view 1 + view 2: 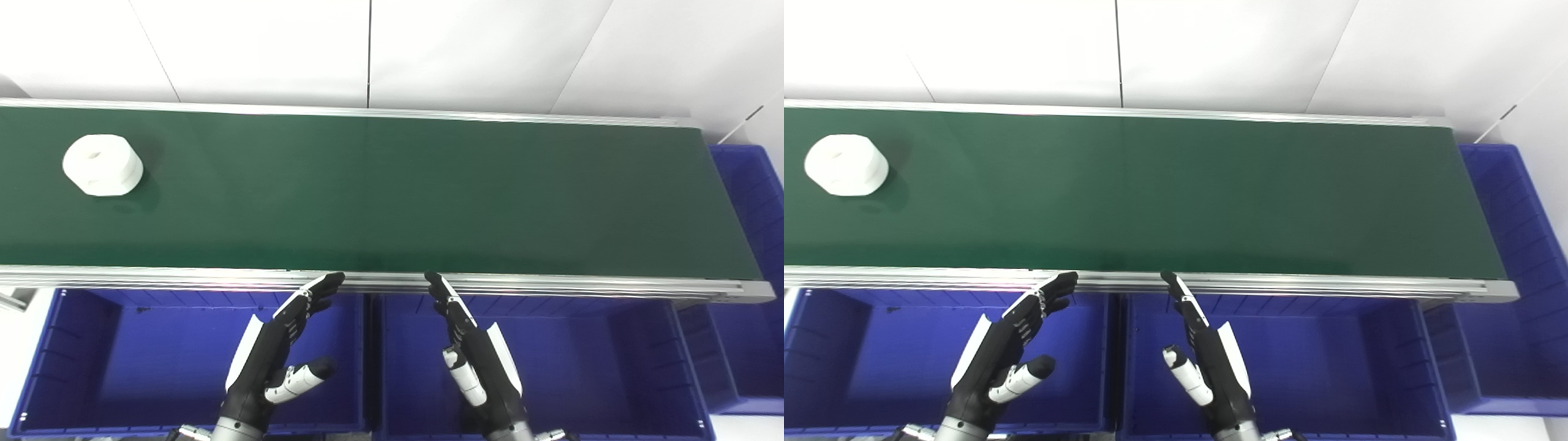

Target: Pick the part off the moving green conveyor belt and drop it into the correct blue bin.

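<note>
Sitting far out on the left stretch of the green belt [392, 190] was a white part [103, 165], a chunky round piece with a small hole in its top and flat faces cut into its side. It lay a little nearer the far rail than the near one, well apart from both hands. The left hand [277, 349] hung over the left blue bin [43, 361] with its fingers straight and its thumb stuck out to the side, holding nothing, its fingertips close to the belt's near metal rail [551, 285]. The right hand [474, 355] matched it over the middle blue bin [643, 361], fingers straight, thumb apart, palm turned inward and empty. A third blue bin [750, 202] stood past the belt's right end. Behind the belt rose a plain white wall [490, 49].
</note>
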You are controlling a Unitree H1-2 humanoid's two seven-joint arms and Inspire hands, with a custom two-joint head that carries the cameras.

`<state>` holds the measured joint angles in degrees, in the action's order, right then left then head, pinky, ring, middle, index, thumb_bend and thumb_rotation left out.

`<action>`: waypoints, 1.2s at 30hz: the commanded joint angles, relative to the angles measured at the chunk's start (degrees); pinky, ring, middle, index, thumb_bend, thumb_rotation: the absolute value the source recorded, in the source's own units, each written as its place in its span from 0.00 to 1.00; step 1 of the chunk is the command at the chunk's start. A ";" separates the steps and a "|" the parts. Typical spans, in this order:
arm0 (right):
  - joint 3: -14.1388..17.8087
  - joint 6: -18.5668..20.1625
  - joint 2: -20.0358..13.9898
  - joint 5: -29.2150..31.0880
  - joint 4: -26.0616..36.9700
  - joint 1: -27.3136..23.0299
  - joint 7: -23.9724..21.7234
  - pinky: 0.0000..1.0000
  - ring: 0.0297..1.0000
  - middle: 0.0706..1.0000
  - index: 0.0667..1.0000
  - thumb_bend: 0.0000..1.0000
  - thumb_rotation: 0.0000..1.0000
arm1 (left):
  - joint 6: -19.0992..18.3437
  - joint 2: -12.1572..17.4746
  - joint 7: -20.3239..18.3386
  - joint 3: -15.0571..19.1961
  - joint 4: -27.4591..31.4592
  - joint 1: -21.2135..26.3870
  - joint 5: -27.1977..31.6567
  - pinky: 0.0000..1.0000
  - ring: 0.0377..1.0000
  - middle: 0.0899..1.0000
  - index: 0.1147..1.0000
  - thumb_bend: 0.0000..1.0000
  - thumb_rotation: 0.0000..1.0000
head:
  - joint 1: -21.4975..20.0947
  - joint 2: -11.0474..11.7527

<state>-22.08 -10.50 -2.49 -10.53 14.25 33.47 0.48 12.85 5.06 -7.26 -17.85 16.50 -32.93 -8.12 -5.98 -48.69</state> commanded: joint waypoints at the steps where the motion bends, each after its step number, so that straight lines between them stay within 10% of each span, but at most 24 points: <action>1: -0.05 -1.19 0.06 0.05 0.80 0.49 -0.76 0.97 0.97 0.98 0.95 0.93 1.00 | 2.36 -0.31 0.20 -0.41 0.41 -0.06 0.11 0.86 0.87 0.86 0.81 0.84 0.78 | 0.23 0.04; 19: 3.04 -10.31 -3.71 6.45 -8.40 -2.76 -3.46 0.97 0.98 0.99 0.96 0.95 1.00 | 7.75 -3.42 2.35 -2.15 -10.51 2.46 -3.80 0.79 0.84 0.83 0.79 0.87 0.70 | 14.59 11.26; 36: 5.19 -14.14 -3.52 7.29 -15.12 -4.88 -5.29 0.97 0.98 0.99 0.98 0.95 1.00 | 13.40 -3.83 3.66 -2.36 -18.79 5.69 -4.72 0.72 0.80 0.80 0.76 0.87 0.63 | 17.07 18.37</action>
<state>-16.95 -21.52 -6.36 -3.69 -1.21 28.64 -4.10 23.92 1.59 -4.12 -19.95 -3.06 -27.41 -12.73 10.98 -30.50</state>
